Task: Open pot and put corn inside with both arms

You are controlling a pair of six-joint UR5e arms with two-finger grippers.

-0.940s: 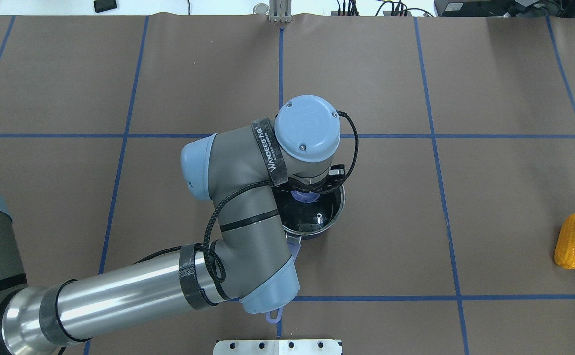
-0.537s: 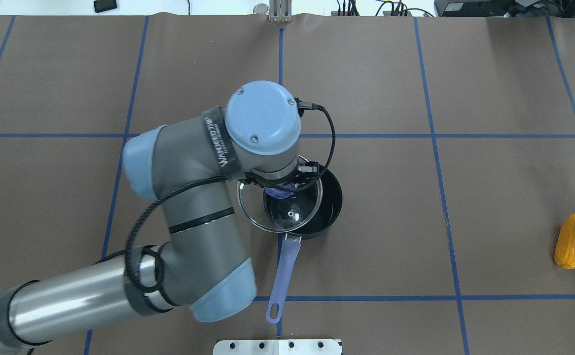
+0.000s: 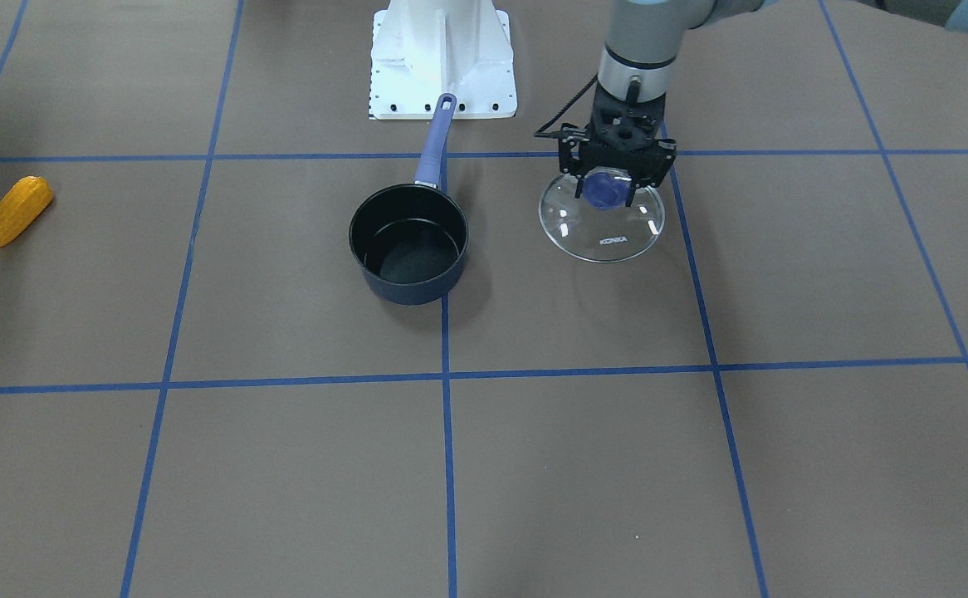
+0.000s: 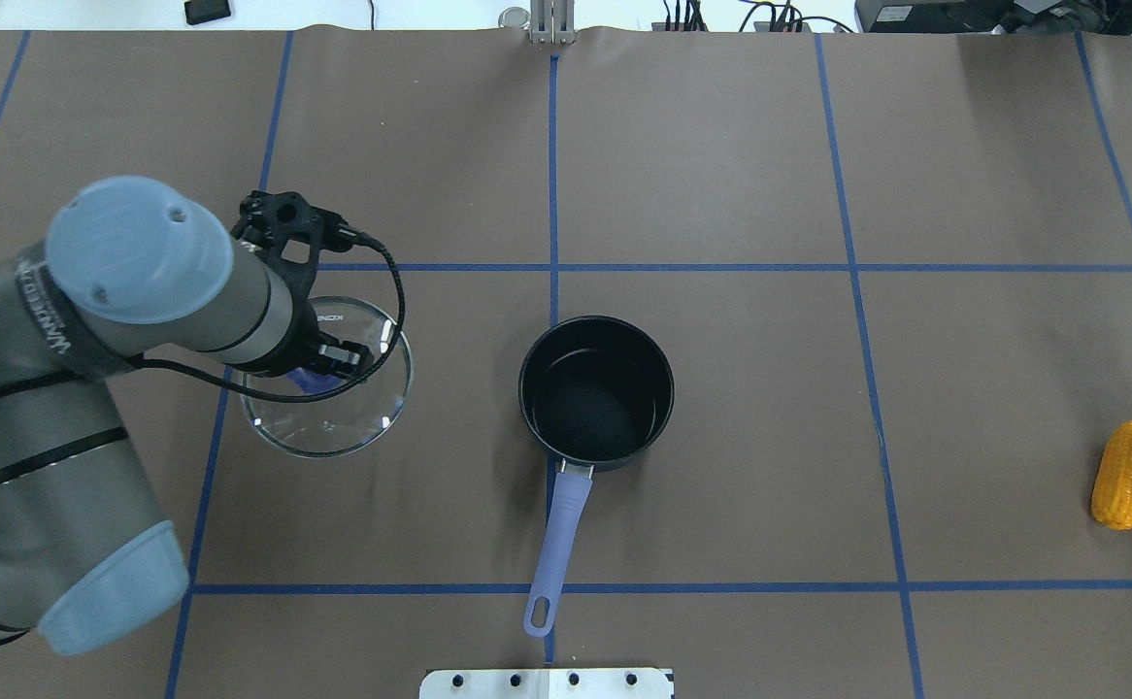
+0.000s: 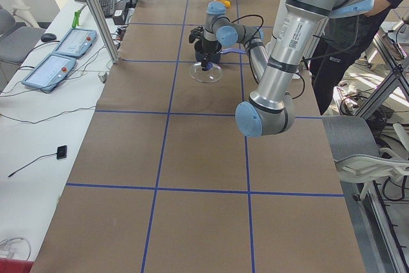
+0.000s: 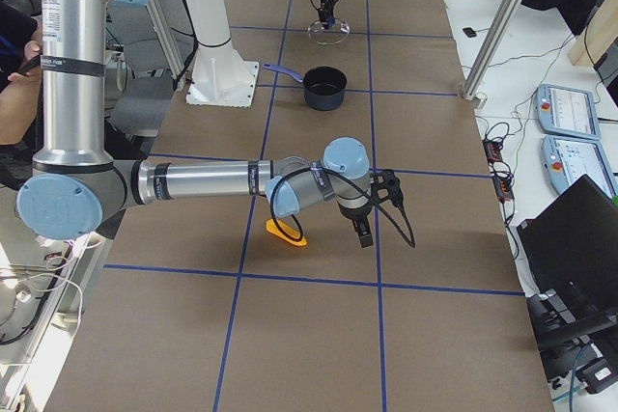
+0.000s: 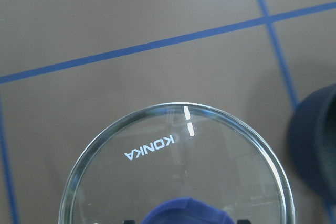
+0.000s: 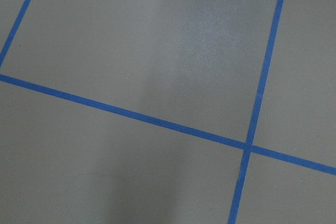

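The dark blue pot point(image 4: 593, 403) with a purple handle point(image 4: 558, 529) stands open near the table's middle, also in the front view point(image 3: 405, 286). My left gripper point(image 3: 610, 193) is shut on the blue knob point(image 3: 605, 189) of the glass lid point(image 3: 602, 237) and holds it above the table, beside the pot on my left point(image 4: 333, 427). The lid fills the lower part of the left wrist view point(image 7: 178, 166). The orange-yellow corn point(image 4: 1121, 474) lies at the far right point(image 3: 13, 213). My right gripper point(image 6: 362, 229) shows only in the exterior right view, next to the corn point(image 6: 286, 233); it is open.
The white pedestal base point(image 3: 442, 58) stands at the table's near edge behind the pot handle. Blue tape lines point(image 4: 553, 267) divide the brown table. The right wrist view shows only bare table and tape. Operators and desks stand off the table's sides.
My left arm has carried the lid off the pot and swung it to the left, well apart from the pot. The pot and corn have not moved.
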